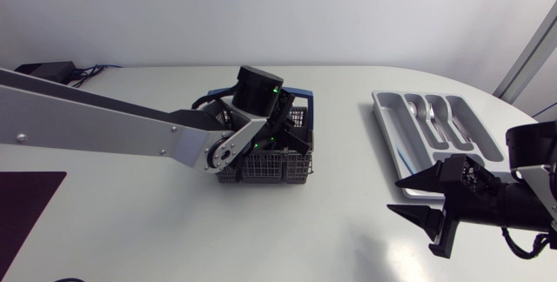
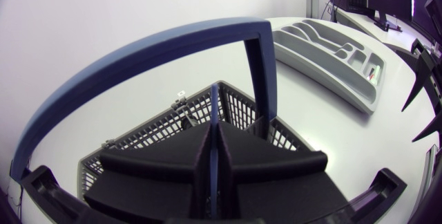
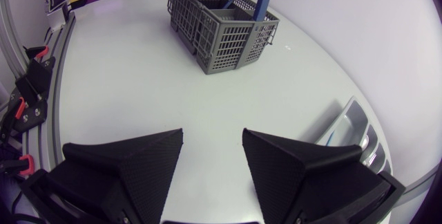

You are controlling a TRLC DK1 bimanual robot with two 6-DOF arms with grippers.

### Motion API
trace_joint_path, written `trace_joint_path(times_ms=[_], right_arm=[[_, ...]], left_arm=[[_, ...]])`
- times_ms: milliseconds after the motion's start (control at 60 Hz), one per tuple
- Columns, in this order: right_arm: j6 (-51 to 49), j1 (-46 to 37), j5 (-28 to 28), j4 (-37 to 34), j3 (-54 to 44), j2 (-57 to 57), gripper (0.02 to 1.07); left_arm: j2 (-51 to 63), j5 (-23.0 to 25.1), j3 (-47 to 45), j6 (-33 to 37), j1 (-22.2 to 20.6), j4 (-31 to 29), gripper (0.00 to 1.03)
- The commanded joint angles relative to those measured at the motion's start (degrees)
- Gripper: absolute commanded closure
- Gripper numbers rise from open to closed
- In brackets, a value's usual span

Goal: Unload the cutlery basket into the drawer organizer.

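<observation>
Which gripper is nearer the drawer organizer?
Right. The right gripper hangs beside one end of the drawer organizer; the left gripper is down in the cutlery basket, farther off.

Gripper (image 2: 215,141) inside grey cutlery basket (image 2: 155,133)

We see a grey mesh plastic cutlery basket (image 1: 270,167), blue arched handle (image 2: 138,51) | pale grey drawer organizer (image 1: 384,117) | white table (image 1: 157,230)
</observation>
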Motion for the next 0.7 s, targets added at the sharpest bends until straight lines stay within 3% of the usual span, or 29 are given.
trace_joint_path(times_ms=[0, 283, 683], right_arm=[[1.6, 0.5, 0.0, 0.6, -1.7, -0.4, 0.43], [3.6, 2.7, 0.5, 0.7, -1.8, -1.5, 0.43], [14.1, 7.8, 0.9, 5.1, -0.3, -5.7, 0.43]], left_arm=[[-3.4, -0.2, -3.3, -0.5, -0.4, 1.4, 1.0], [-10.8, -0.1, -11.0, 1.7, -2.6, 9.1, 1.0], [-23.1, 0.5, -11.3, 3.2, -3.7, 8.6, 1.0]])
